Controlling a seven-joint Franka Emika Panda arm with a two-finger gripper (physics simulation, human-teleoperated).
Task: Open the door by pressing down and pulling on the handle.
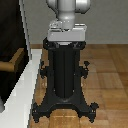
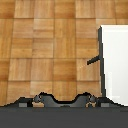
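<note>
Pincer fingers show in neither view, so I cannot tell whether it is released or clenched

Wood-block floor (image 1: 107, 70) fills the exterior view's right and lower part, and most of the wrist view (image 2: 45, 45). A plain grey wall (image 1: 107, 20) stands behind it.

The door (image 1: 9, 30), a dark flat panel, takes up the exterior view's left edge. Its white frame (image 1: 30, 85) runs down beside it as a broad pale strip. In the wrist view the frame (image 2: 116, 60) is a white slab at one side.

The black ribbed pedestal (image 1: 64, 75) stands upright on the floor, just beside the frame, its splayed feet spread on the wood. Those feet (image 2: 62, 102) also edge the wrist view as a dark band.

The white-grey arm (image 1: 67, 10) sits on top of the pedestal, cut off by the picture's upper edge.

The handle (image 1: 12, 61), a short brass lever, sticks out from the dark panel on the exterior view's left, apart from the pedestal and with nothing touching it. In the wrist view a short dark bar (image 2: 94, 61) juts from the white slab's edge; I cannot tell if it is the same lever
</note>
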